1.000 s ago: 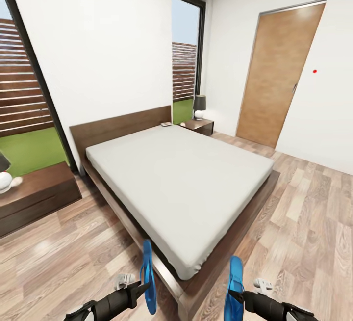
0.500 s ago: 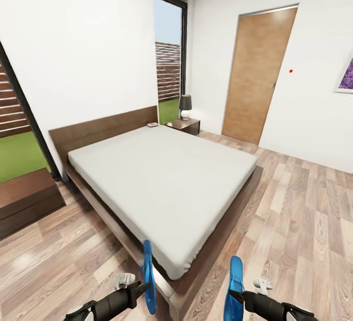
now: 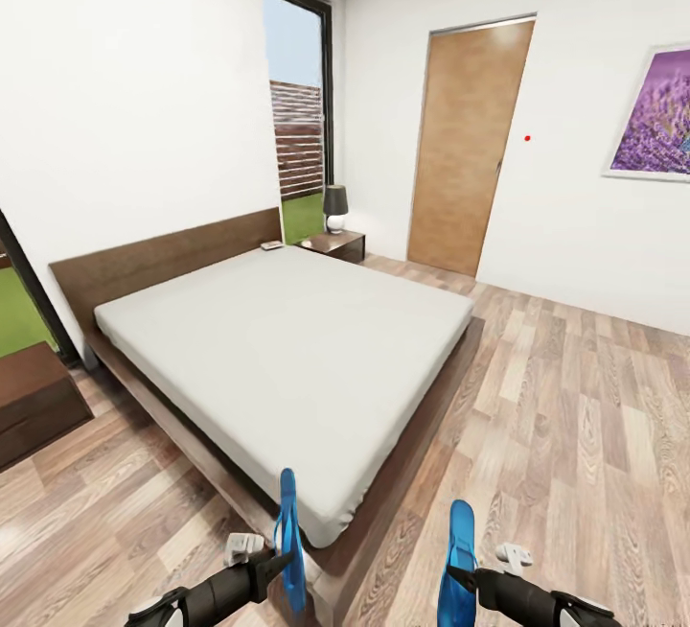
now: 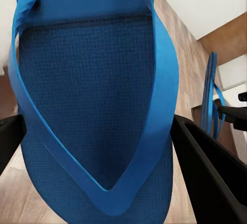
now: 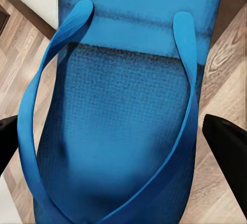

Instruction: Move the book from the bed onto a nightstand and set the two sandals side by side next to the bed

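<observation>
Sandals are standing on edge near the bed's foot: left gripper pinching one sandal, right gripper pinching the other sandal.

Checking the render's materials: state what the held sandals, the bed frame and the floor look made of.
Sandals: probably foam or rubber, matte blue, with a fine dimpled footbed. Bed frame: dark brown wood, satin finish, faint grain. Floor: wood or laminate planks, grey-brown and glossy, reflecting light.

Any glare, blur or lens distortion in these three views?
Head view: wide-angle bend in the walls, door leaning; soft sheen on the floor. Left wrist view: left sandal sharp, room behind soft. Right wrist view: right sandal slightly blurred near the lens.
</observation>
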